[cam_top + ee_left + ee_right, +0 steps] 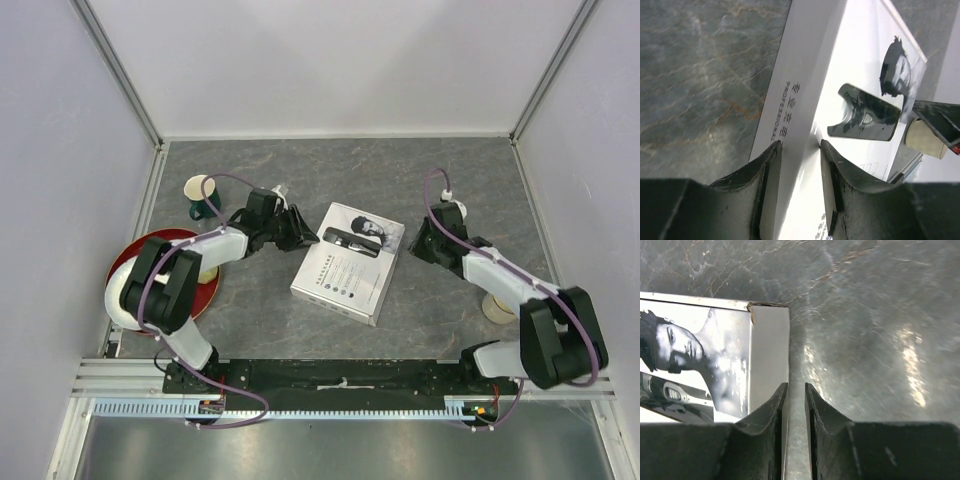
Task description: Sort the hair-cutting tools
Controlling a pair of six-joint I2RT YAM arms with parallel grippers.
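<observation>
The hair-cutting tools themselves are out of view; only a printed clipper shows on the lid of the closed white box at the table's middle. My left gripper is at the box's upper left edge. In the left wrist view its jaws stand apart astride that edge of the box, one finger over the side wall, the other over the lid. My right gripper is at the box's right side. Its jaws show a narrow gap over the table, the left finger just short of the box wall.
A green-and-cream mug stands at the back left. A red plate lies under the left arm. A cream mug sits by the right arm.
</observation>
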